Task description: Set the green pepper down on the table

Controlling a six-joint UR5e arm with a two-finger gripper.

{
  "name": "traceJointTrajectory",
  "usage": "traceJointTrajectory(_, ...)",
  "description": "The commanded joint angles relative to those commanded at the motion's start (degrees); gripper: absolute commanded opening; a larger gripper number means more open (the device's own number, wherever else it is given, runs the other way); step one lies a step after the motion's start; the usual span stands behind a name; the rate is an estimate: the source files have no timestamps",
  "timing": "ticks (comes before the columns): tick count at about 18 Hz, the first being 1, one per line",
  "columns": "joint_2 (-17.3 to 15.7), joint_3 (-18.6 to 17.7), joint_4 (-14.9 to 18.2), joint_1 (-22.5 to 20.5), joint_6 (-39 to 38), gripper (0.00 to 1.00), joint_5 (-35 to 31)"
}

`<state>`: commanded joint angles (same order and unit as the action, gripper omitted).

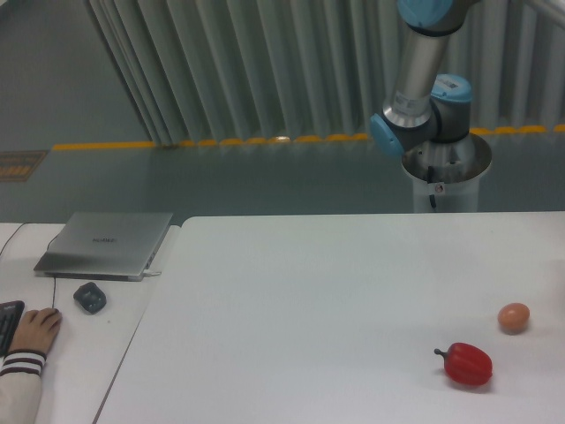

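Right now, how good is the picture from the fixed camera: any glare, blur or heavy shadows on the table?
Fixed camera: lighting is even and soft, with no glare on the white table. The red pepper and egg cast only faint shadows. The image is slightly soft and grainy overall. The arm is cropped at the top edge, so its hand is out of frame; no green pepper shows.

One red pepper (467, 364), one egg (514, 317), one laptop (106, 244), one mouse (89, 297)
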<state>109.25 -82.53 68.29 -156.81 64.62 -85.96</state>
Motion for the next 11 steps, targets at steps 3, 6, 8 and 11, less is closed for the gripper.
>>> traceJointTrajectory(3, 0.0, -0.1, -0.3, 2.2, -5.7, 0.51, 1.2)
traceJointTrajectory(6, 0.3, -0.4, -0.5, 4.3, -9.6, 0.51, 1.7)
traceJointTrajectory(8, 0.8, -0.9, -0.5, 5.8, -12.3, 0.51, 1.4)
traceJointTrajectory(11, 1.7, -1.7, -0.5, 7.3, -12.7, 0.51, 1.6)
